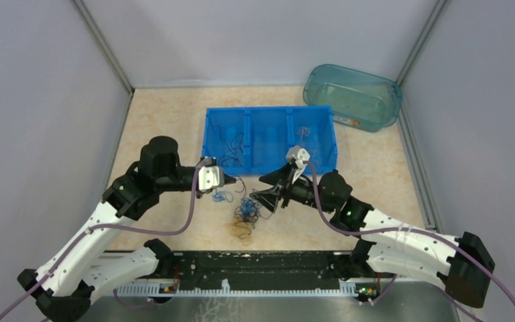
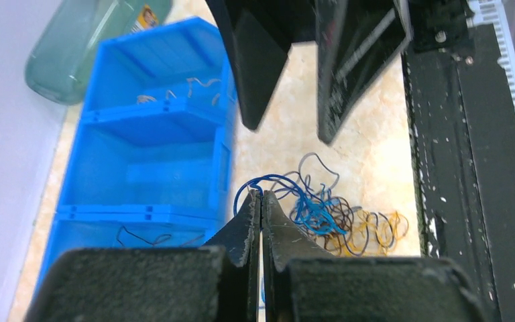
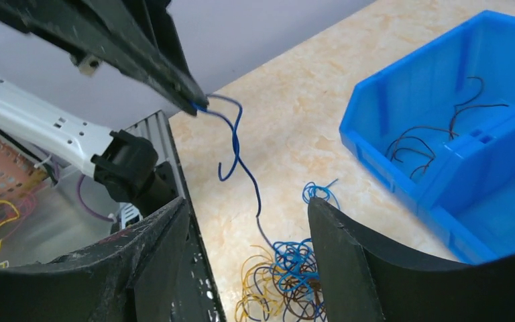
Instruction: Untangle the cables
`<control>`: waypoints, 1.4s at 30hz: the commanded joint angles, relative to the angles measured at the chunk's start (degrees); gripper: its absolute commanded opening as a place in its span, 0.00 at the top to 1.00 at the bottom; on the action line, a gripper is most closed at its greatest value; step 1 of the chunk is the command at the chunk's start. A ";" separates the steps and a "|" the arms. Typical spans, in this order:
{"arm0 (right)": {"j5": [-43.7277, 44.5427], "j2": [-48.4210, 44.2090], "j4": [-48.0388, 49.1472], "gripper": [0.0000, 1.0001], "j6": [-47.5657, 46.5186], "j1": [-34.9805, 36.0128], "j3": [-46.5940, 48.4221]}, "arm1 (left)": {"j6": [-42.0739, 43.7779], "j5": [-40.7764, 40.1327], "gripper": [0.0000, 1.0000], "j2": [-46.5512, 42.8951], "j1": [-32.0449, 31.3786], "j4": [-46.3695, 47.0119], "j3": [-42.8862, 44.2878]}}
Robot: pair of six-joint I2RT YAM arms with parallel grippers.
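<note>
my left gripper (image 2: 260,201) was pinched shut on one thin blue wire (image 3: 238,154). the wire trailed from the gripper's tips down to the tangle of blue, black, yellow-orange and brown cables (image 1: 247,213). that tangle lay on the marbled beige bench (image 1: 167,121), toward the middle of its near edge. my right gripper (image 3: 245,215) hung high above the bench, to the right of the tangle, its jaws wide apart with nothing between them. a small loose blue curl (image 1: 222,197) lay on the bench just left of the tangle, below my left gripper. farther back, toward the far edge, stood the blue plastic three-compartment bin (image 1: 268,109), with dark wires (image 1: 231,151) in its left compartment and tan wires (image 1: 303,131) in its right one. a translucent teal plastic tub (image 1: 352,100) sat at the bench's far right corner.
</note>
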 commanded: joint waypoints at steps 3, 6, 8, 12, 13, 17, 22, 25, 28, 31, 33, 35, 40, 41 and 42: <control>-6.08 7.28 9.07 0.34 -3.73 0.59 4.30 | -6.40 1.84 0.99 2.08 -0.33 2.61 7.40; -6.46 11.89 13.47 0.34 -2.83 0.75 6.30 | -8.98 2.77 0.99 2.92 -0.42 2.87 9.09; -6.25 14.40 16.13 0.35 -2.20 0.77 6.98 | -9.96 3.26 1.00 3.10 -0.35 2.74 9.90; -6.79 19.30 20.33 0.39 -0.57 1.21 6.75 | -10.61 3.81 0.99 4.16 -0.35 2.78 13.53; -7.03 20.52 21.05 0.40 -0.22 1.41 6.45 | -10.76 3.56 0.99 4.62 -0.44 3.06 15.03; -4.69 24.18 23.98 0.44 1.15 1.93 3.76 | -11.21 2.65 0.99 5.86 -0.36 6.23 19.91; -2.10 28.67 29.37 0.51 3.52 2.01 -0.27 | -11.24 1.55 0.99 7.37 -0.34 9.50 25.95; -0.85 31.13 33.00 0.56 5.15 2.14 -2.77 | -11.13 1.18 0.99 7.78 -0.33 11.48 28.58; 0.29 32.43 34.61 0.58 5.64 2.49 -5.38 | -10.54 0.79 0.99 8.09 -0.44 13.03 31.07; 1.58 32.87 35.04 0.58 5.94 2.94 -7.63 | -8.61 -0.64 1.00 8.32 -0.33 14.70 33.12; 3.04 32.59 35.23 0.58 6.21 3.45 -9.40 | -7.34 -1.93 1.00 8.26 -0.33 16.93 33.89; 4.24 32.22 35.68 0.57 6.52 3.74 -11.28 | -6.54 -3.75 1.00 8.01 -0.34 20.26 34.08; 6.93 31.29 36.16 0.58 7.16 4.51 -15.70 | -2.69 -9.71 1.00 7.71 -0.35 30.74 34.37; 7.63 31.08 36.27 0.58 7.26 4.68 -16.41 | -1.89 -10.88 1.00 7.77 -0.33 32.55 34.67; 8.23 30.83 36.30 0.57 7.43 4.74 -17.21 | -0.95 -12.00 1.00 7.99 -0.38 33.72 35.09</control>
